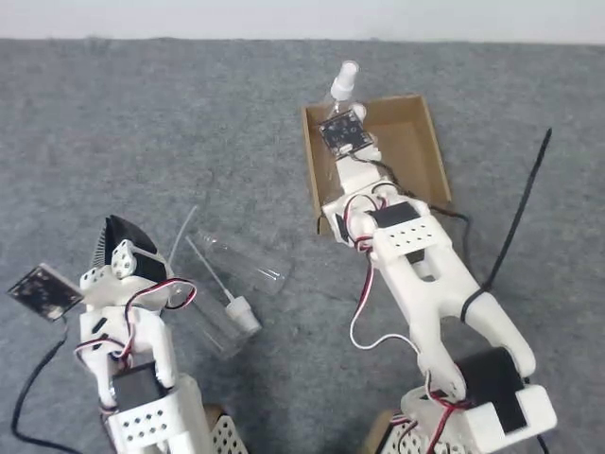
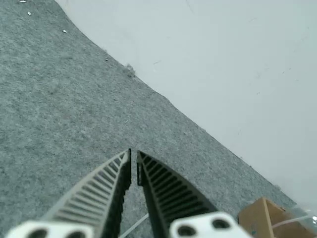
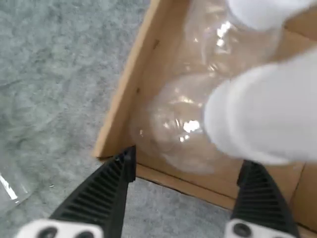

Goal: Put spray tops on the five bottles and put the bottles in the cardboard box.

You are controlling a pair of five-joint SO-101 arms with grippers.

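Right gripper (image 3: pixel 188 161) hangs over the cardboard box (image 1: pixel 433 151), fingers (image 3: pixel 106 193) spread, with capped bottles (image 3: pixel 173 119) inside. Left gripper (image 2: pixel 133 158) has its fingers pressed together, empty. Two clear bottles (image 1: pixel 248 267) lie on the worktop (image 1: pixel 142 123) (light, slippery, likely crushable) — grip mid-body.

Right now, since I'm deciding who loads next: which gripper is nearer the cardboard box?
Right. The right gripper hangs open over the edge of the cardboard box, by the bottles inside it. The left gripper is shut, well apart from the box over the carpet.
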